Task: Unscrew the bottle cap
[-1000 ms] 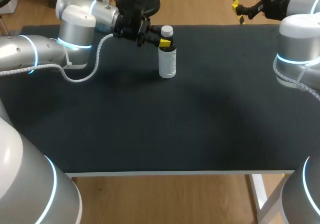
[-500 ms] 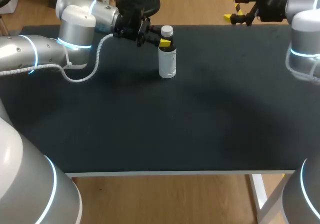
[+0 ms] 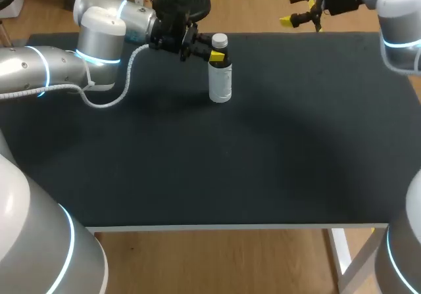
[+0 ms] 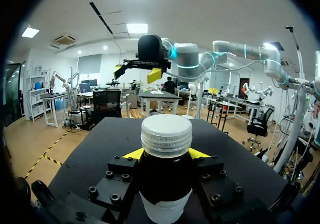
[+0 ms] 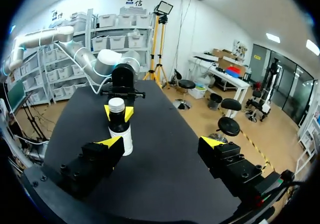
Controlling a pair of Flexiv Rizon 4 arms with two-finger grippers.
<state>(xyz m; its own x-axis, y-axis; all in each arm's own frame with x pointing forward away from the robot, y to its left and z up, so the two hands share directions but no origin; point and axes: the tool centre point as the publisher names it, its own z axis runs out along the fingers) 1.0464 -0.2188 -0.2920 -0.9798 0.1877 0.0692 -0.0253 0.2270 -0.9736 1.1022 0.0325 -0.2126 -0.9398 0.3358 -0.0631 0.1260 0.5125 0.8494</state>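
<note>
Table (image 3: 263, 162): black top with a light front edge on the near side.
Bottle (image 3: 220, 87): stands upright on the table, toward the far side and a little left of the middle. The body is white; the shoulder and neck are dark.
Cap (image 3: 220, 41): white, ribbed around its side, seated on the bottle neck. It sits above the fingertips of the gripper that holds the bottle.
Left arm (image 3: 99, 37): enters from the left and lies over the far left part of the table. The wrist is level and the fingers point right, toward the bottle.
Left gripper (image 3: 215, 56): clenched on the bottle. The two yellow tips press the dark neck from opposite sides, just under the cap. In the left wrist view the bottle fills the gap between the fingers.
Right arm (image 3: 398, 18): enters at the far right corner and is held above the table's far edge.
Right gripper (image 3: 293, 7): released, with the fingers spread wide apart. It is well apart from the bottle, to the bottle's right and farther back, and faces it. In the right wrist view the bottle stands ahead of the open fingers, with the left gripper behind it.
</note>
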